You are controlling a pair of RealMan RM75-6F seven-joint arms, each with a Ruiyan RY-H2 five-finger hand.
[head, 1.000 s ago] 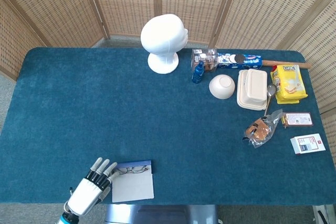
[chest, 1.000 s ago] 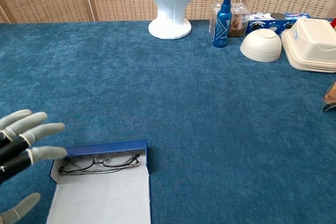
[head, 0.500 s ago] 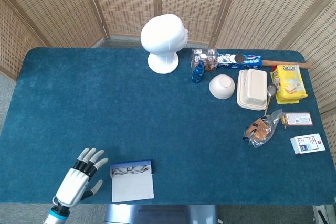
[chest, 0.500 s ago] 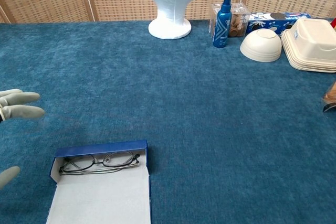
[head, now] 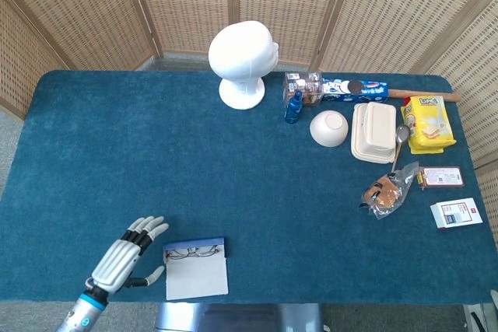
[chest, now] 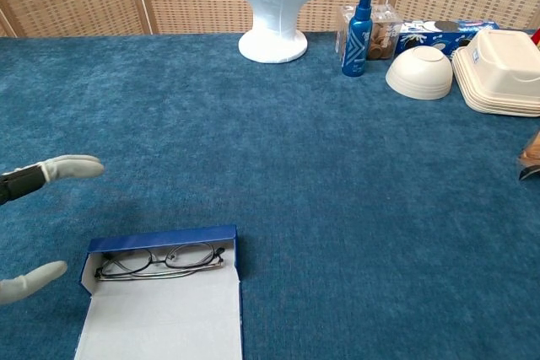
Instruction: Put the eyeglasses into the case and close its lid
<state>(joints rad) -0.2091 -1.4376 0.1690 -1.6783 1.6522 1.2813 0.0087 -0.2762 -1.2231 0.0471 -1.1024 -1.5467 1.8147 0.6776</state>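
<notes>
Thin wire-framed eyeglasses [chest: 160, 260] lie folded inside the open blue rectangular case [chest: 160, 301], white lid flap flat toward the near table edge. Left hand [head: 122, 259] hovers just left of it, fingers spread, empty. Right hand out of both views, apparently.

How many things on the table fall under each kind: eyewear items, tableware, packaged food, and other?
Eyewear items: 2, eyeglasses and case
Tableware: 3, bowl, container, spoon
Packaged food: 4
Other: 5
Total: 14
</notes>
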